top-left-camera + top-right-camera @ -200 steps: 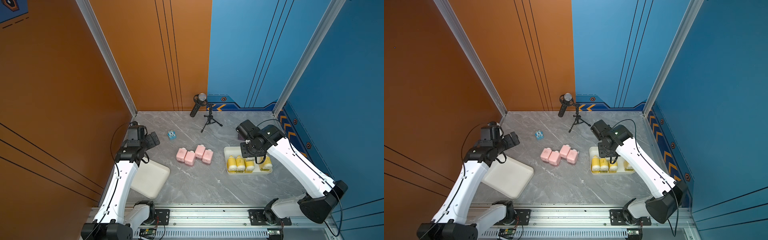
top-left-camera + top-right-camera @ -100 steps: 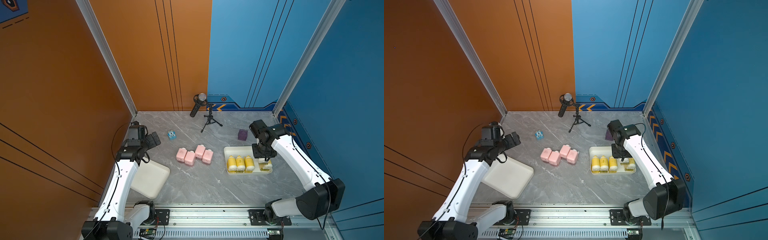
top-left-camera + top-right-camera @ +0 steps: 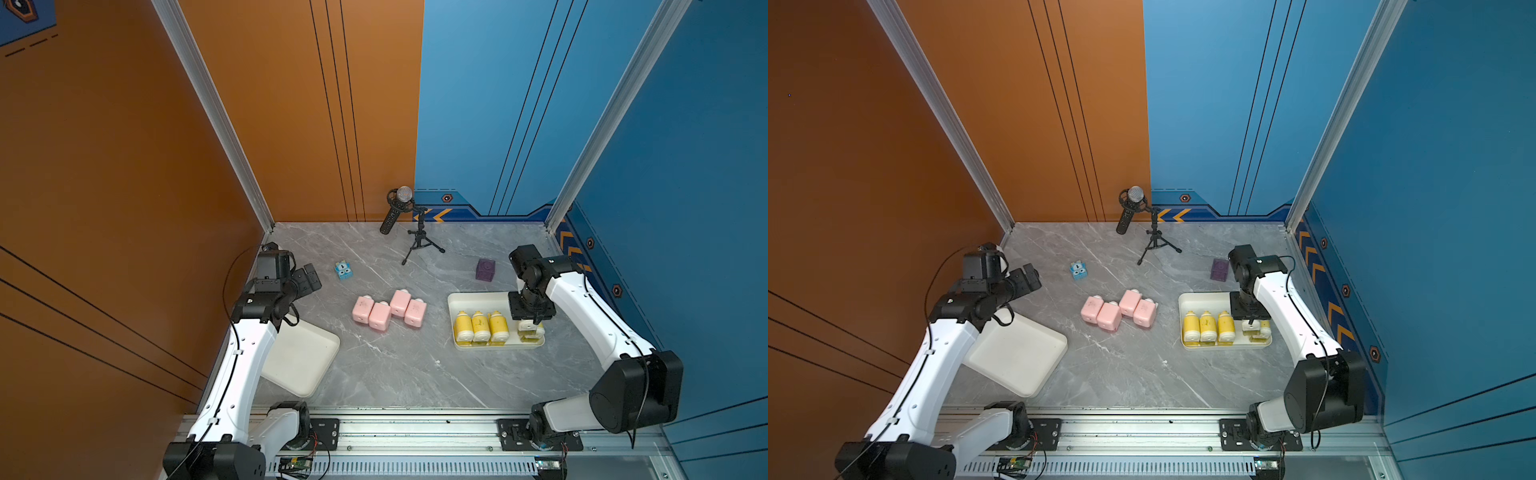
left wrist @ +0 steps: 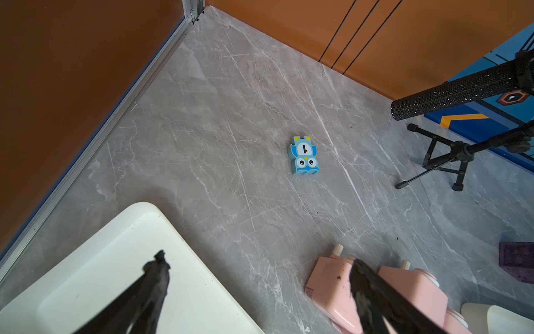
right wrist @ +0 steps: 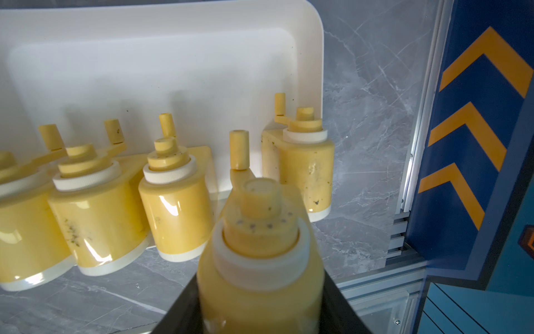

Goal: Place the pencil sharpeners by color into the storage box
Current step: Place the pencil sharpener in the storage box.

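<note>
My right gripper [image 3: 531, 321] [image 5: 260, 303] is shut on a yellow pencil sharpener [image 5: 260, 254], held upright over the right end of the white storage box [image 3: 478, 300] [image 5: 161, 57]. In that box three yellow sharpeners [image 3: 481, 327] [image 5: 95, 208] stand in a row, and a fourth [image 5: 302, 164] stands at the right end. Several pink sharpeners [image 3: 388, 309] [image 3: 1119, 311] lie clustered mid-table. My left gripper [image 3: 309, 280] [image 4: 259, 263] hangs open near the left wall, holding nothing. One finger [image 4: 364, 286] shows in front of a pink sharpener [image 4: 326, 283].
A second white storage box [image 3: 299, 361] [image 4: 115, 274] lies empty at the front left. A blue cube with cartoon eyes [image 3: 344, 270] [image 4: 304, 156] and a dark purple cube [image 3: 485, 269] sit farther back. A microphone on a tripod [image 3: 417, 232] stands by the back wall.
My right gripper has carried the yellow sharpener rightward to the box's right end and lower; the purple cube now shows. The left arm has not moved.
</note>
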Controlling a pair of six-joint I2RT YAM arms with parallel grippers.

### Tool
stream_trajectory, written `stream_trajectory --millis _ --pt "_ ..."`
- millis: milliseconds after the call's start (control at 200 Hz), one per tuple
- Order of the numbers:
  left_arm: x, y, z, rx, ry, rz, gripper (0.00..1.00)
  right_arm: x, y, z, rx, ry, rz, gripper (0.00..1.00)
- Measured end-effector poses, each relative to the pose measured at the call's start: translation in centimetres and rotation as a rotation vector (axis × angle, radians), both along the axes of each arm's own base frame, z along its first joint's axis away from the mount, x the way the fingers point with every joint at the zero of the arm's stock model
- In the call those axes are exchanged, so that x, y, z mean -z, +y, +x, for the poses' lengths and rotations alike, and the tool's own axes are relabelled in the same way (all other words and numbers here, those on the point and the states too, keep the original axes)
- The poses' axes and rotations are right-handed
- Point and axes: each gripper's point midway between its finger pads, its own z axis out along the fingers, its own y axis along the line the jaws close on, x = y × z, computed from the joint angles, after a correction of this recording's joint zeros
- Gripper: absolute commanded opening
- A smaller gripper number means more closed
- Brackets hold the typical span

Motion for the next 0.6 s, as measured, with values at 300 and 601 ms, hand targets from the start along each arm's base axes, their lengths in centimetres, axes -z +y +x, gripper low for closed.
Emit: stream_trajectory --millis 300,601 --pt "0.0 0.0 0.0 0.000 0.000 0.000 0.98 0.8 0.1 0.6 -0.011 0.013 0.034 0.31" --pt "0.0 0.0 0.0 0.000 0.000 0.000 0.98 2.5 0.1 0.5 -0.001 0.046 0.086 0.30"
